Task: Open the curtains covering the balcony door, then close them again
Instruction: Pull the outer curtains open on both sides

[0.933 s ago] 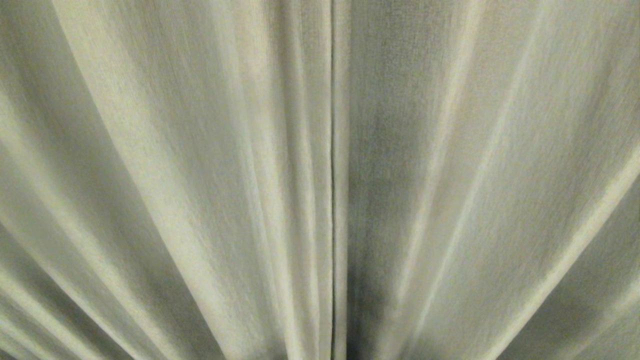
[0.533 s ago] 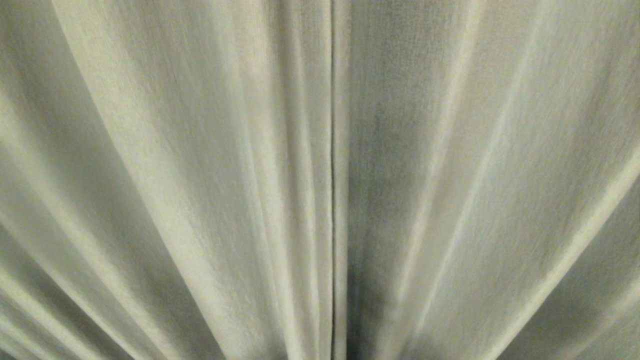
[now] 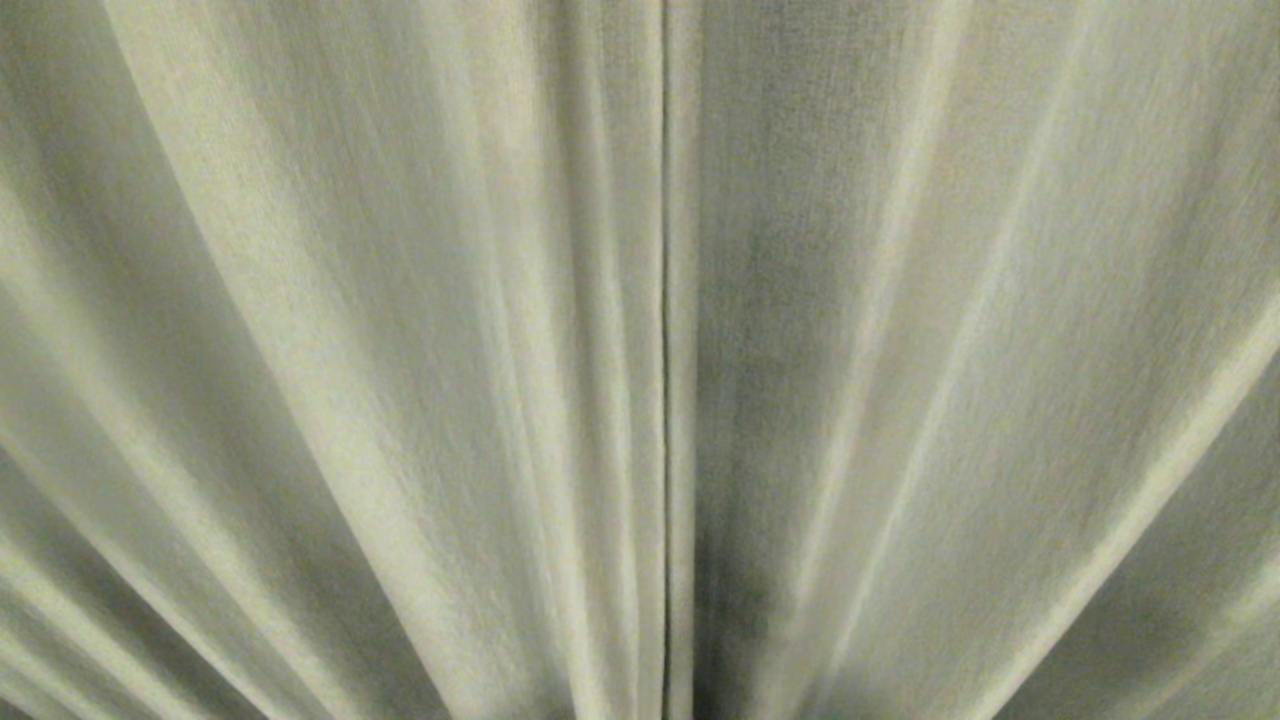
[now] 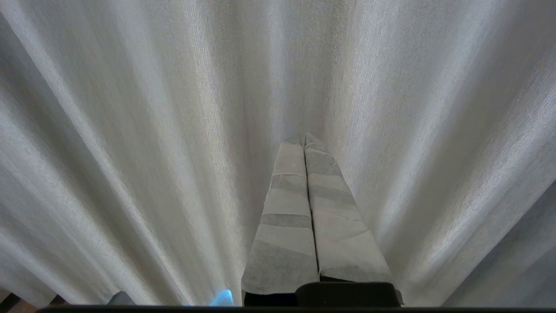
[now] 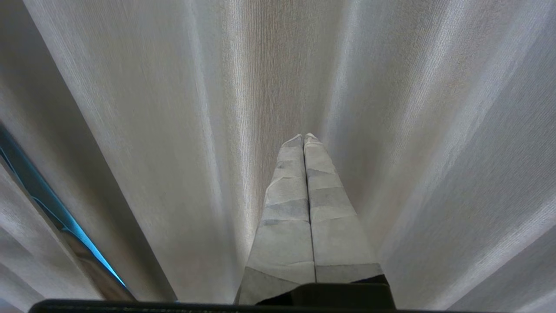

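Pleated beige-grey curtains (image 3: 420, 360) fill the head view, drawn together, their two panels meeting at a thin vertical seam (image 3: 664, 350) near the middle. The balcony door is hidden behind them. Neither arm shows in the head view. In the left wrist view my left gripper (image 4: 304, 138) is shut, its tape-wrapped fingers pressed together with nothing between them, pointing at the curtain fabric (image 4: 152, 130) close ahead. The right wrist view shows my right gripper (image 5: 303, 137) likewise shut and empty, facing the curtain folds (image 5: 412, 130).
A narrow dark gap with a blue glint (image 5: 65, 217) opens between folds at one side of the right wrist view. A small blue spot (image 4: 222, 298) shows at the near edge of the left wrist view. Fabric fills everything else.
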Motion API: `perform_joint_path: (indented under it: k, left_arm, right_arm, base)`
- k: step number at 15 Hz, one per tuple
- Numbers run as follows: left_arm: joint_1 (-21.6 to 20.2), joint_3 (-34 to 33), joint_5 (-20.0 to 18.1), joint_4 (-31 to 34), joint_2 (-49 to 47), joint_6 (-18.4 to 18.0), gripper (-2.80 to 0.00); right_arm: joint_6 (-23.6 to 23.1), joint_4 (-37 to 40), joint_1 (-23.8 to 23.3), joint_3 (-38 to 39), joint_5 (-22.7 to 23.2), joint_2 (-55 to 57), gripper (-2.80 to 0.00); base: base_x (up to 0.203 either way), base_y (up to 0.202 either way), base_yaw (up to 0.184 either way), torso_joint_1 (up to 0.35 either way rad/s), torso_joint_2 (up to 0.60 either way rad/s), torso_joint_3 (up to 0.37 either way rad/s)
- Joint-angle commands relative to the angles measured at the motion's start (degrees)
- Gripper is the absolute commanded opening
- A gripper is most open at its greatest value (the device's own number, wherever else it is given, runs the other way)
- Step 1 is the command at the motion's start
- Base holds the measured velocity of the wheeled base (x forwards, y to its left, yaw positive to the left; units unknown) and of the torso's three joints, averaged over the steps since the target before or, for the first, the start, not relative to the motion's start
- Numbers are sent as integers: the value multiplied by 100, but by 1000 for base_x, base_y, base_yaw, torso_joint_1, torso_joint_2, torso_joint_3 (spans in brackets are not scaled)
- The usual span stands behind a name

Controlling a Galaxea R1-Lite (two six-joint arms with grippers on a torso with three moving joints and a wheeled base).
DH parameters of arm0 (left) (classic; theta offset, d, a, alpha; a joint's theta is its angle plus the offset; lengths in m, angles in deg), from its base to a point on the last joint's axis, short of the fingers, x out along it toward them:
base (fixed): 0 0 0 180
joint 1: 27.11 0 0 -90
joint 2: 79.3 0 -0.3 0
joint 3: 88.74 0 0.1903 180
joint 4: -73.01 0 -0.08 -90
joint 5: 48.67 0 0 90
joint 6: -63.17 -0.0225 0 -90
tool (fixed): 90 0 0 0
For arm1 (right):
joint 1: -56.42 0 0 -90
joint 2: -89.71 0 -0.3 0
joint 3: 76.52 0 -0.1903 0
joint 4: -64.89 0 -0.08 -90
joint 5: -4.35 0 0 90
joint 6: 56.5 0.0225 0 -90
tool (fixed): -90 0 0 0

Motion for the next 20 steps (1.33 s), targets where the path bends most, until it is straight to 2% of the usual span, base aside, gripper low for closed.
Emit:
perform_joint_path:
  k: [1,7,11,20]
  left_arm:
    - [-2,0,2,-1,2,1,-280]
    - [-2,0,2,-1,2,1,-280]
    - [-2,0,2,-1,2,1,-280]
    - [-2,0,2,-1,2,1,-280]
  right_arm:
    - [-1,4,1,0,-9,-2,-280]
    - [25,-21,1,0,1,-2,-280]
    - [-130,-30,1,-211,9,139,-280]
    - [-147,-168,-110,-1412,-47,1251,-280]
  base:
    - [0,0,0,0,0,0]
    - [0,0,0,0,0,0]
    - [0,0,0,0,0,0]
    - [0,0,0,0,0,0]
